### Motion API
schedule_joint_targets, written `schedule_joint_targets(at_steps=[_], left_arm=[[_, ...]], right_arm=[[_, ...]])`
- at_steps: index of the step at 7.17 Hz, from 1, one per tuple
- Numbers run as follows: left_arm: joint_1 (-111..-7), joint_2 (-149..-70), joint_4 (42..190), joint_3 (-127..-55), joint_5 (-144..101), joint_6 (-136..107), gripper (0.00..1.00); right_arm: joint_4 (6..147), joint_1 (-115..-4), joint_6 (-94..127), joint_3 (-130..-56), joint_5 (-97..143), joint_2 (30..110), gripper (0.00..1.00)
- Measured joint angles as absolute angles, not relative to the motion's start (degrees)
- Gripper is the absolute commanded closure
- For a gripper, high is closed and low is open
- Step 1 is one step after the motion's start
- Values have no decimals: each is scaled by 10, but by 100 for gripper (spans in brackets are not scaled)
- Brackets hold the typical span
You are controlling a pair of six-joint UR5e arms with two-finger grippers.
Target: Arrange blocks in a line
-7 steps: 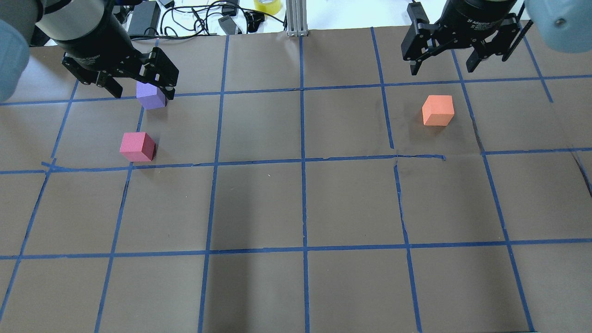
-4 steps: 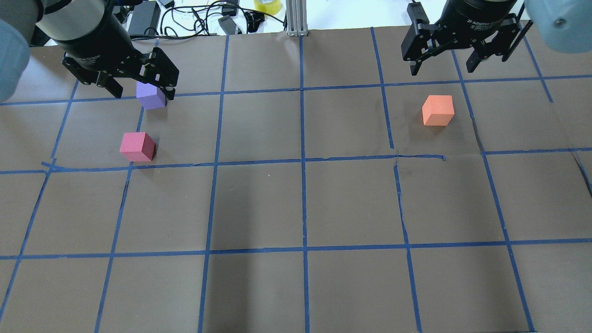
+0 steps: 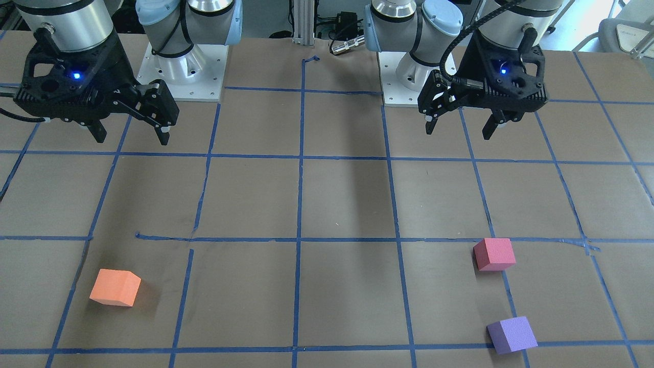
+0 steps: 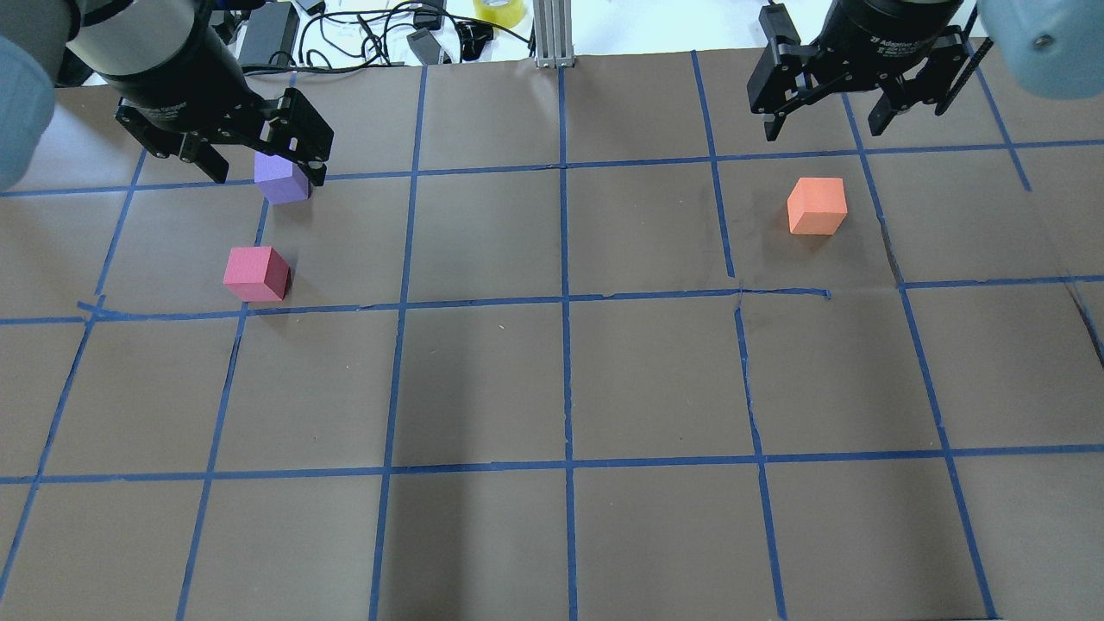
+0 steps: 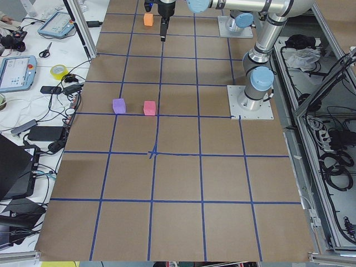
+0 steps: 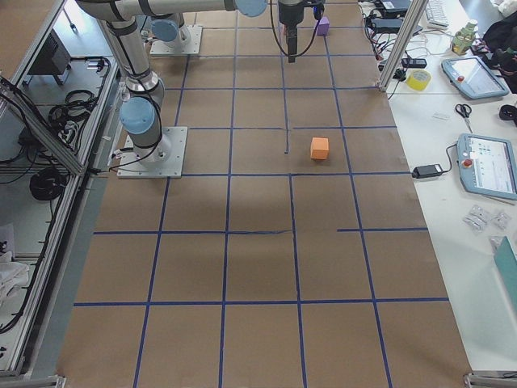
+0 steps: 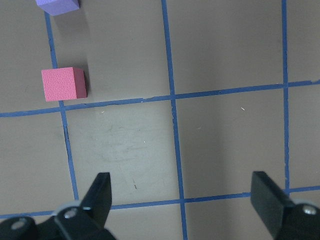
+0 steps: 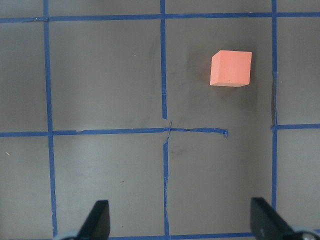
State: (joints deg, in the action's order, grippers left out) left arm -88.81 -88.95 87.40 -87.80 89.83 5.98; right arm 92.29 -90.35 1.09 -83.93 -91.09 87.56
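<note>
Blocks [image 3: 115, 288] [image 3: 494, 254] [image 3: 512, 335] three, pincers [image 3: 458, 132] [image 3: 132, 139] two, both spread

Brown paper [image 4: 483, 388] covers the table, ruled into squares by blue tape [image 4: 567, 379]; right of centre in the overhead view one tape line runs torn and crooked; along that view's top edge lie a yellow tape roll [image 4: 498, 10], tangled black cables [image 4: 362, 30], a black power brick [image 4: 269, 30] and an aluminium post [image 4: 552, 30]; at the right edge of the right-side view a teach pendant [image 6: 488, 166] lies on a white bench, scissors [image 6: 463, 113] just above it.
</note>
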Motion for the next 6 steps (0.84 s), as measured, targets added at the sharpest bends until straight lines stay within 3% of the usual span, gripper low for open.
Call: schedule_joint_targets(at_steps=[6], left_arm=[[-888,-888,872,-884,898,60,0]], right_arm=[[926,-903,10,-839,-908,875,0]])
